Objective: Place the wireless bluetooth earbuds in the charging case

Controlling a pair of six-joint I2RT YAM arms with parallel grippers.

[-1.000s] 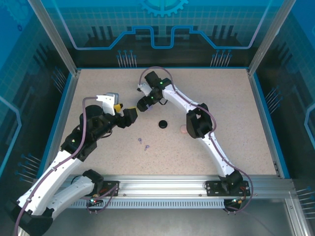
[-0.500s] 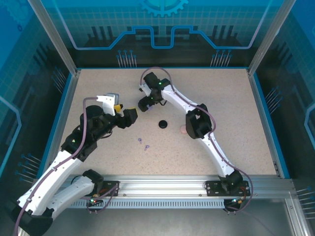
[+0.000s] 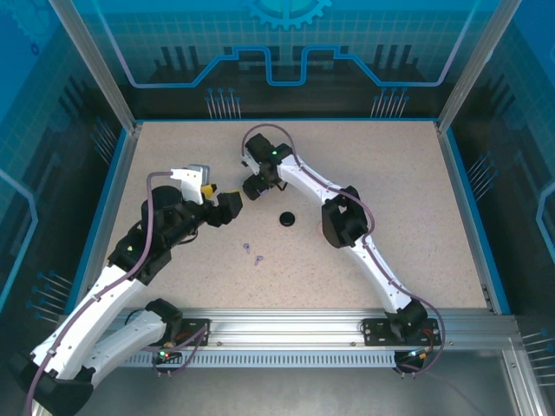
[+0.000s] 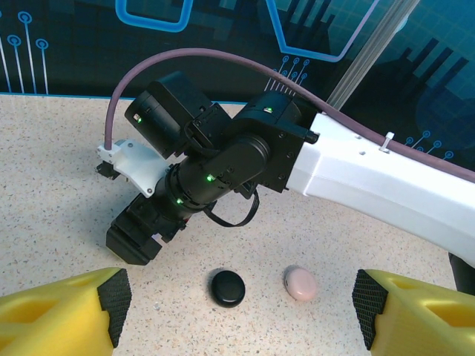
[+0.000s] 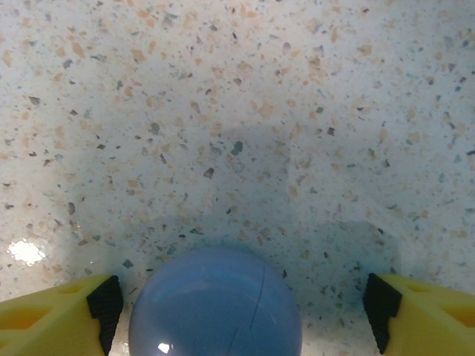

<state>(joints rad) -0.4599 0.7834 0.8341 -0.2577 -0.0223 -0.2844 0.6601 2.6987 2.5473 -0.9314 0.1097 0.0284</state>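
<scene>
The right claw (image 5: 239,308), released, straddles the lilac charging case (image 5: 215,311) at lower centre; pickup seems in hand. Next: clench squarely. Left claw (image 4: 239,305) released, empty.

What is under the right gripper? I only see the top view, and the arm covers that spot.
Observer: A round bluish case sits on the table between the open fingers of the right gripper.
Reviewer: Besides the black case, any others?
Observer: A pale pink case lies beside the black case, not touching it.
Reviewer: Left gripper holding anything?
Observer: No, the left gripper is open and empty.
</scene>
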